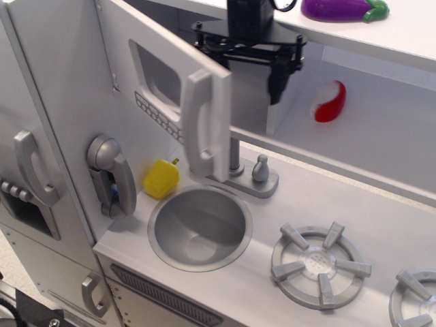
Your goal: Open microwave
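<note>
microwave door (pixel 160 75): pale grey-white, with a dark window and a row of small grey buttons
door handle (pixel 197 126): silver-grey
gripper (pixel 248 65): black all over, fingers (pixel 277 80) included
toy to the right of the fingers (pixel 330 101): red with a white patch
eggplant above and right of the fingers (pixel 344 9): purple with a green stem
pepper below and left of the fingers (pixel 161 178): yellow
phone (pixel 110 174): grey
sink (pixel 199 227): matt silver
burner (pixel 321 264): grey
counter (pixel 354 204): light grey
</note>
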Robot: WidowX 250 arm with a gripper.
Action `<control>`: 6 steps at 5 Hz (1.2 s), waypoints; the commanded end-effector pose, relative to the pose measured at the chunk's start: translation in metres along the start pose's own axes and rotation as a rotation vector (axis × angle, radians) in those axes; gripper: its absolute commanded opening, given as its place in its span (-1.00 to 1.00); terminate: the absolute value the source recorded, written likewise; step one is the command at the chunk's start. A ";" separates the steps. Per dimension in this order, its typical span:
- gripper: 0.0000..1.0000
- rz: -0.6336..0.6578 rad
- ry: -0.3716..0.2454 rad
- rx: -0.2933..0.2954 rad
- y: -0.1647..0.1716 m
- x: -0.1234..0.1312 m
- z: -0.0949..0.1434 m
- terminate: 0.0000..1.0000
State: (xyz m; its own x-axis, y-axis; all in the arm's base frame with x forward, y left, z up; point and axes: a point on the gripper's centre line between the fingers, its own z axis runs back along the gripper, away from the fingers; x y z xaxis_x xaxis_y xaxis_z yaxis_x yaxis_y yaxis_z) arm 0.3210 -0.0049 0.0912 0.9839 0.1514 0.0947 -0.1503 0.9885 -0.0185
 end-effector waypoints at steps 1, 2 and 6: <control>1.00 -0.056 -0.075 0.003 0.042 -0.037 0.027 -1.00; 1.00 -0.078 -0.092 0.009 0.063 -0.057 0.028 -1.00; 1.00 -0.048 -0.127 -0.006 0.098 -0.060 0.065 -1.00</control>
State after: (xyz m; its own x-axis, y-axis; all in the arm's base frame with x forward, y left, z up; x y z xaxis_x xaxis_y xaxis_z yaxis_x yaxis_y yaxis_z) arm 0.2359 0.0764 0.1300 0.9775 0.1114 0.1789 -0.1069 0.9937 -0.0348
